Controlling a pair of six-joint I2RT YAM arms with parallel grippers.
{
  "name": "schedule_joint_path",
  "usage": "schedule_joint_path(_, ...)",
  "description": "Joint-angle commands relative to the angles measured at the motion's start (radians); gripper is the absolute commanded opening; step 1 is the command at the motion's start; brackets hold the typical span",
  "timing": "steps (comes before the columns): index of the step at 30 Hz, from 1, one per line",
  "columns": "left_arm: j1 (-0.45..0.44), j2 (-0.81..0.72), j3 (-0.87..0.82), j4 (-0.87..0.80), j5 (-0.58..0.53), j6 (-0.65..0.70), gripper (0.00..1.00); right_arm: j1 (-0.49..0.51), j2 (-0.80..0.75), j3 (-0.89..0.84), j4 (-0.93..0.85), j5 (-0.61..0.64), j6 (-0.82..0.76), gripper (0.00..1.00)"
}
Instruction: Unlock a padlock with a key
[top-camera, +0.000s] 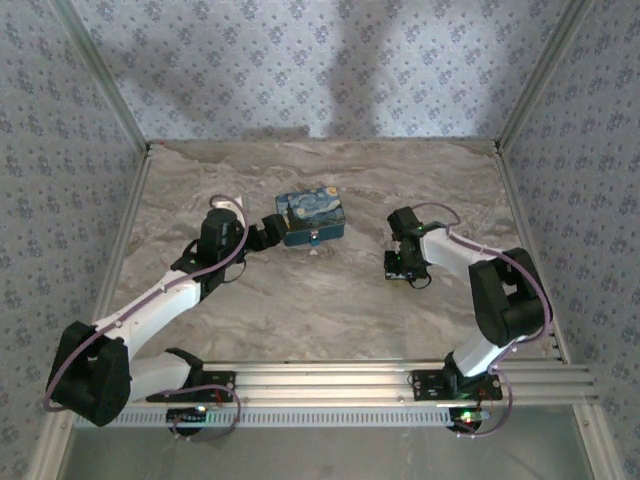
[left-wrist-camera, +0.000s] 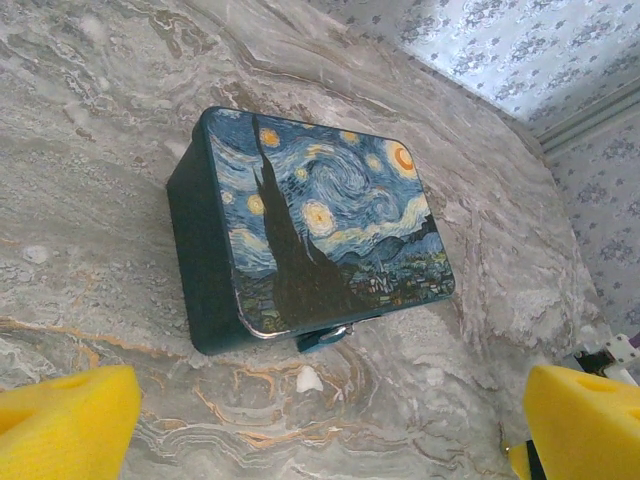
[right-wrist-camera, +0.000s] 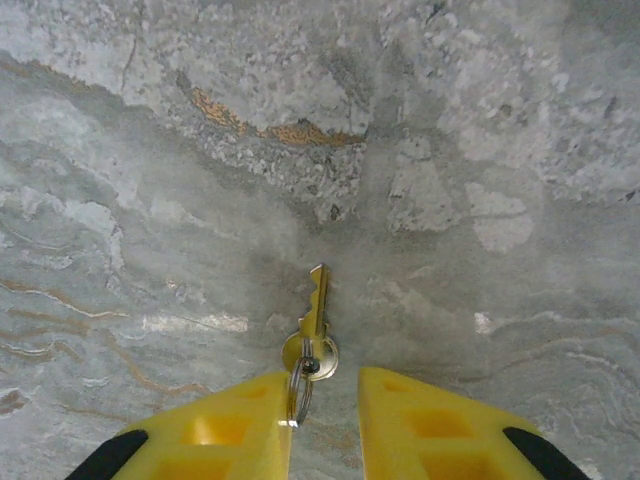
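The tiny blue-grey padlock (left-wrist-camera: 326, 337) hangs at the near front edge of the starry-night tin (left-wrist-camera: 320, 225), half tucked under its lid rim. My left gripper (left-wrist-camera: 330, 410) stands open just short of it, its yellow fingers (left-wrist-camera: 70, 420) spread wide and holding nothing. In the top view this gripper (top-camera: 262, 236) is at the left end of the tin (top-camera: 312, 218). A brass key (right-wrist-camera: 315, 320) on a steel ring (right-wrist-camera: 300, 390) lies on the marble, blade pointing away. My right gripper (right-wrist-camera: 325, 405) is closing around its head, the ring touching the left finger (right-wrist-camera: 235, 430).
The marble tabletop (top-camera: 330, 310) is walled by wallpapered panels with metal posts at the corners. A small white fleck (left-wrist-camera: 308, 378) lies on the marble just before the tin. My right gripper (top-camera: 405, 268) is to the right of the tin, with bare marble between them.
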Motion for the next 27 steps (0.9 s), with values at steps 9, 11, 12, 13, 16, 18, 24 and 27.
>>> schedule_joint_path(9, -0.004, -0.026, 0.018, 0.003, -0.012, -0.006, 0.98, 0.011, 0.016, 0.000, -0.025, 0.005, 0.000, 0.10)
schedule_joint_path(11, -0.004, -0.028, 0.018, 0.002, -0.012, -0.004, 0.98, 0.012, 0.009, -0.002, -0.003, 0.012, 0.000, 0.07)
schedule_joint_path(12, -0.004, -0.029, 0.018, 0.001, -0.013, -0.002, 0.98, 0.011, 0.006, -0.006, 0.002, 0.014, 0.000, 0.05)
schedule_joint_path(13, -0.004, -0.032, 0.017, -0.001, -0.014, -0.001, 0.98, 0.011, 0.002, -0.007, 0.004, 0.017, -0.001, 0.04)
schedule_joint_path(16, -0.004, -0.035, 0.018, -0.002, -0.015, 0.000, 0.98, 0.011, -0.019, -0.009, 0.009, 0.028, -0.003, 0.00)
schedule_joint_path(18, -0.004, -0.039, 0.018, -0.002, -0.014, -0.001, 0.98, 0.015, -0.043, -0.014, 0.021, 0.039, -0.008, 0.00)
schedule_joint_path(24, -0.004, -0.046, 0.039, 0.014, 0.033, -0.031, 0.98, 0.035, -0.173, -0.064, 0.129, 0.050, -0.044, 0.00)
schedule_joint_path(27, -0.004, -0.043, 0.068, 0.024, 0.085, -0.045, 0.98, 0.051, -0.248, -0.087, 0.202, 0.050, -0.074, 0.00)
